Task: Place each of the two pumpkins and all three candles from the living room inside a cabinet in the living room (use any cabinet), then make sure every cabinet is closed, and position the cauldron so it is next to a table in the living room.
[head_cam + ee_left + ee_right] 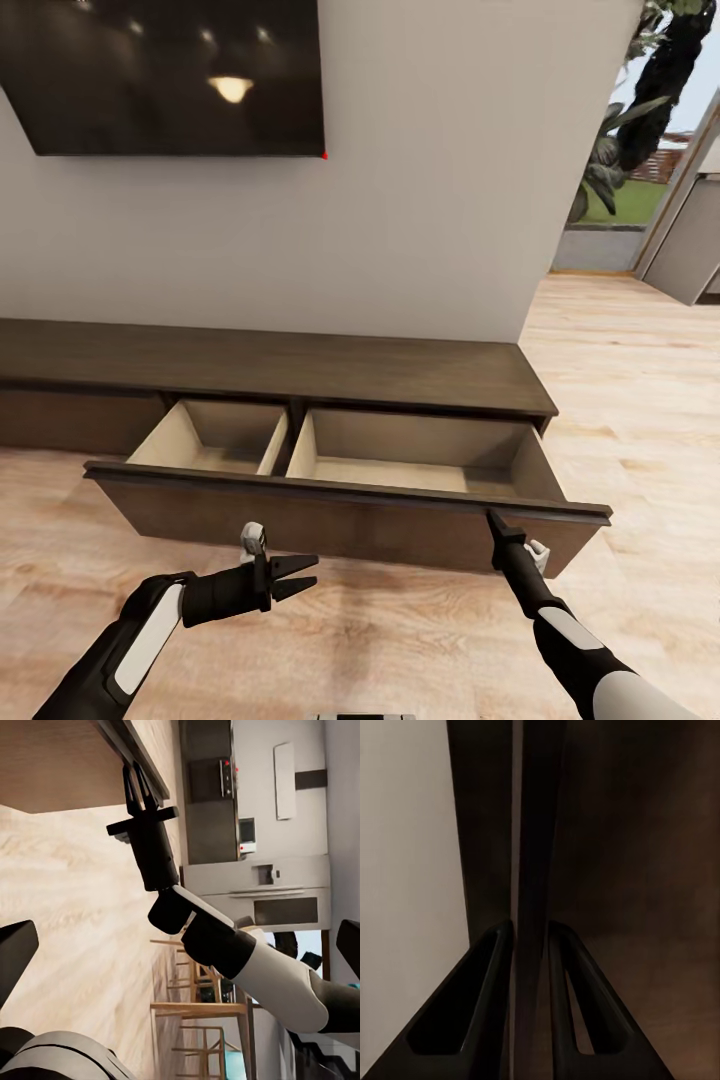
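Observation:
The long dark-brown cabinet (300,365) stands against the wall with one wide drawer (330,520) pulled out. Its two pale compartments (400,465) hold nothing. My right gripper (492,520) is shut on the top edge of the drawer front near its right end. In the right wrist view the fingers (499,952) pinch that dark panel (536,832), and the left wrist view shows the same grip (139,784). My left gripper (300,576) hangs open in front of the drawer front, apart from it, holding nothing. The pumpkins, candles and cauldron are out of view.
A dark TV (170,75) hangs on the wall above the cabinet. Light wood floor (400,640) lies in front of the drawer. To the right is a doorway with plants (640,120). The left wrist view shows kitchen appliances (255,877) and wooden chairs (202,1012).

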Tool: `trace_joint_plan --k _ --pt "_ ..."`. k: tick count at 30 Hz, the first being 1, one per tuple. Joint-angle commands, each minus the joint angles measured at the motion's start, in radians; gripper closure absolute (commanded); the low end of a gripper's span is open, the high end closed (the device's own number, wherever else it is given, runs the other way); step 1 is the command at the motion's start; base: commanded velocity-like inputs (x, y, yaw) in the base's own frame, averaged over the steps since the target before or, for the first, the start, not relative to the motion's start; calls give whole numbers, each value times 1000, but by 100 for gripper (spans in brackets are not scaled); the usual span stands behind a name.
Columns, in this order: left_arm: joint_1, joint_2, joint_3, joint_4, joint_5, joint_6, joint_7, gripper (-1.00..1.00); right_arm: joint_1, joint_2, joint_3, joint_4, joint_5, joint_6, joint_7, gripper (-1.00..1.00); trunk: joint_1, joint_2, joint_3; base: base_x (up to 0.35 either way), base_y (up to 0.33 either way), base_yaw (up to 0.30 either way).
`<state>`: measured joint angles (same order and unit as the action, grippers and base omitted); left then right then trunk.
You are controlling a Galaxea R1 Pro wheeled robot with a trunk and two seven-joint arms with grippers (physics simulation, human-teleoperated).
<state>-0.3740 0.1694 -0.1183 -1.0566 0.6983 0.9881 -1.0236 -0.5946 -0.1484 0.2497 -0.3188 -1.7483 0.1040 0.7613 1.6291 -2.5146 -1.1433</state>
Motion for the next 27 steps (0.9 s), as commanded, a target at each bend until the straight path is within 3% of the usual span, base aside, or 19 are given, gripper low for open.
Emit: trace_joint_plan --k 1,27 --pt "0 1 -1 0 3 4 -1 -100 -1 -20 -21 12 -27 10 6 100 0 0 -1 -45 0 0" --pt "0 1 -1 0 3 4 -1 -100 -1 -20 -21 12 -27 10 6 100 0 0 -1 -24 0 0"
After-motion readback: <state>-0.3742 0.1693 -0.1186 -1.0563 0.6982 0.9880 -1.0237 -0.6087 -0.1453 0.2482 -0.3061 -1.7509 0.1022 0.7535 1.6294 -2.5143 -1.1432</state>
